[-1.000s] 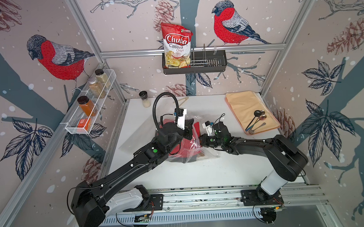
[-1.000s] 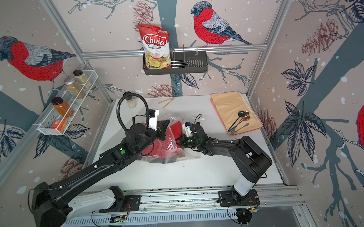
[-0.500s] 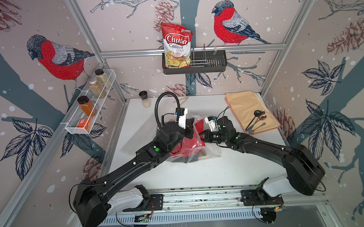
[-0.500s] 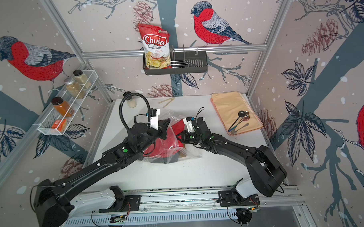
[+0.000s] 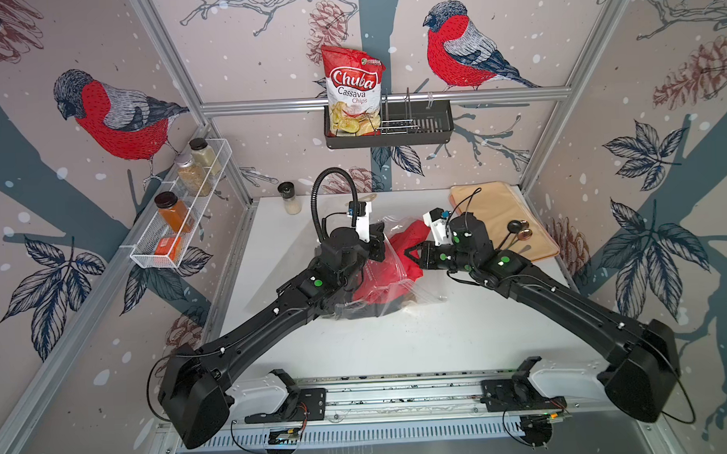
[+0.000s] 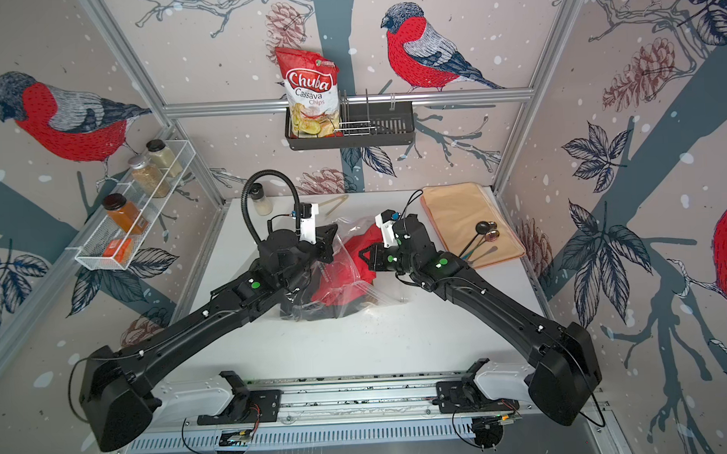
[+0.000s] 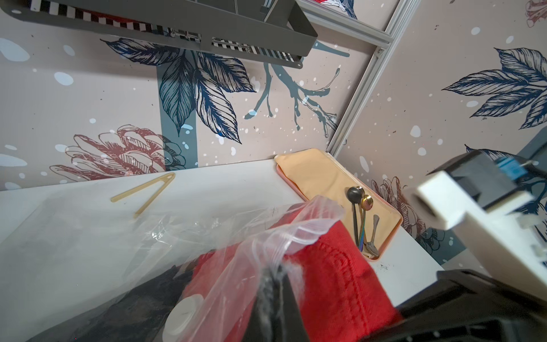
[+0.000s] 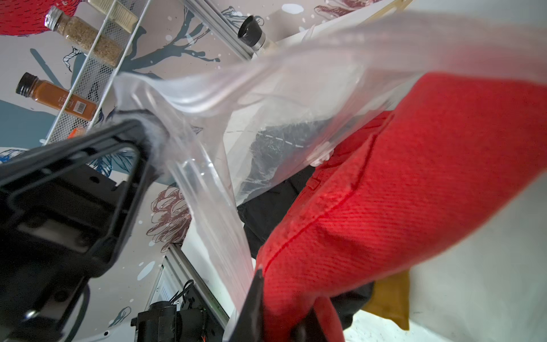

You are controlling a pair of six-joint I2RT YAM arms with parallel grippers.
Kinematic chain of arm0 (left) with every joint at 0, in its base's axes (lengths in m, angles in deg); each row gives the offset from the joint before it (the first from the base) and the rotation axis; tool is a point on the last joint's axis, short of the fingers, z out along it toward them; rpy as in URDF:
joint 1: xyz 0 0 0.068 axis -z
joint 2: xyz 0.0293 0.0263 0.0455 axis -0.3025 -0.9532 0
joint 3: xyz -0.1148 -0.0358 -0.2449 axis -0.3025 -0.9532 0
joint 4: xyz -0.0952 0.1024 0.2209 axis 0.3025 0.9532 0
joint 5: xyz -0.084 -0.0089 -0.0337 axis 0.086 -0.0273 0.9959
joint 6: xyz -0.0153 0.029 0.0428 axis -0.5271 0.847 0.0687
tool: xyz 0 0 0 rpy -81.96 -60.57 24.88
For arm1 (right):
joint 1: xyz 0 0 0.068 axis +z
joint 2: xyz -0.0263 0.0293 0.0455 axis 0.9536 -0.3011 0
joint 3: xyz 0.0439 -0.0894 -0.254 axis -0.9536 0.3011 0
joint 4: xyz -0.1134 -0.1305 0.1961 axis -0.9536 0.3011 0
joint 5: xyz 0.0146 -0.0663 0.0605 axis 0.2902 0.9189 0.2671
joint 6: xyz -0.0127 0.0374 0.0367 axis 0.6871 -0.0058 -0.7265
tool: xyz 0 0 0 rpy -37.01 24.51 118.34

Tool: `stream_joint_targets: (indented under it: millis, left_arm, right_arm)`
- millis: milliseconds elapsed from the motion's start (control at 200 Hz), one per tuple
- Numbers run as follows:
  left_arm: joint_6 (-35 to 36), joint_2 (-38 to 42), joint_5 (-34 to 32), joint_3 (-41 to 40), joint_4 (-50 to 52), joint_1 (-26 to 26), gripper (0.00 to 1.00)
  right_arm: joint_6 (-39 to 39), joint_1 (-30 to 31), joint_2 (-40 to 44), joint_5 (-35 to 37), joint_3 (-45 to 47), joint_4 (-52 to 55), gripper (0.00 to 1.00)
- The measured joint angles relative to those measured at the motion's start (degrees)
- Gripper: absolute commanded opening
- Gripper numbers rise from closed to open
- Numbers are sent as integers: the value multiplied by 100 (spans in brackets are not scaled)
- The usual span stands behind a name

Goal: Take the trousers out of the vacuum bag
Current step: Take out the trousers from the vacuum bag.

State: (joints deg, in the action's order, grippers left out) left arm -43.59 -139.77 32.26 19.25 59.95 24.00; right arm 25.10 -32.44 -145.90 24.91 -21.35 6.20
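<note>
Overlooking vacuum bag point(image 5: 423, 290): "Chuba Cassava Chips" bag point(image 5: 352, 93)

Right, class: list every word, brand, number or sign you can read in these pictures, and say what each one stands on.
"Chuba": brand name on the chips bag.
"Cassava Chips": under the brand, on the same bag.
Small green mark near the bag's top: too small to read.
Label on the orange jar: a barcode shows, but its print is too blurred to read.
Nothing else can be read.
</note>
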Motion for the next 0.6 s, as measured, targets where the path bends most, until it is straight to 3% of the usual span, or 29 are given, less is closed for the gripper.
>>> stream_joint_targets:
  millis: [340,600]
  left_arm:
    - [-31,-223,501,-42,-151,-105,0]
    - [-52,-533,691,-140,-192,-341,0]
  right_arm:
    - [356,-407,245,525,-938,1373,0]
    - [732,-872,-116,640,-2216,2103,0]
